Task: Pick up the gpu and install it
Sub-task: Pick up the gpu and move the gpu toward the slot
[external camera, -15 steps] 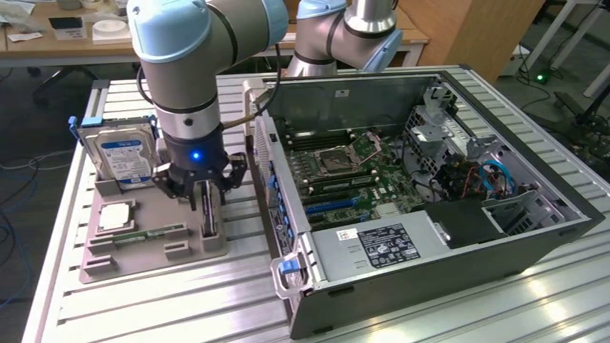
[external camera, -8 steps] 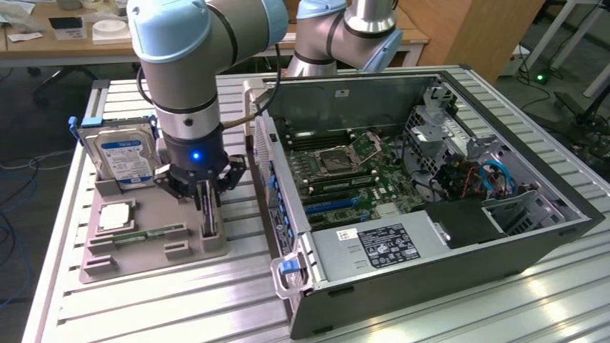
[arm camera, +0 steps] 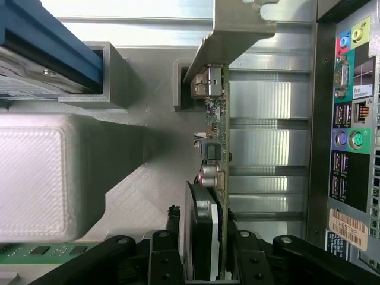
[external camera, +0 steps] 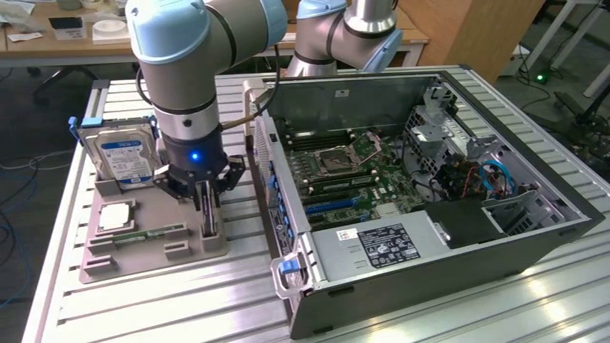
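The arm is reaching straight down over the grey holder tray (external camera: 191, 251) on the slatted metal tabletop (external camera: 181, 309), toward the exterior view's left. Its tool (external camera: 205, 204) is low over the gpu (external camera: 208, 220). The card stands on its long edge in a slot of the tray, at the side nearest the open computer case (external camera: 429, 275). From the wrist view, the tool (arm camera: 205, 261) has its black fingers (arm camera: 167, 261) drawn in narrow, one on each face of the gpu (arm camera: 215, 136), and they stand close to the cooler side and the board side. The card is not yet gripped, and its lower edge is still down in the slot. The card's silver end bracket (arm camera: 237, 29) is at the end farthest from the fingers, next to a grey upright post of the tray (arm camera: 148, 190). Elsewhere on the tray, a hard drive (external camera: 121, 153) with a blue-and-white label stands upright in its cradle, just beside the tool on the exterior view's left. A square processor (external camera: 114, 216) lies flat in front of the drive, and a narrow green memory stick (external camera: 148, 234) lies nearer the tray's front edge. The case lies on its side with the motherboard (external camera: 348, 171) exposed and the power supply (external camera: 381, 246) at its near end. Its rear port panel (arm camera: 350, 119) runs alongside the card, across a strip of bare tabletop (arm camera: 261, 101).
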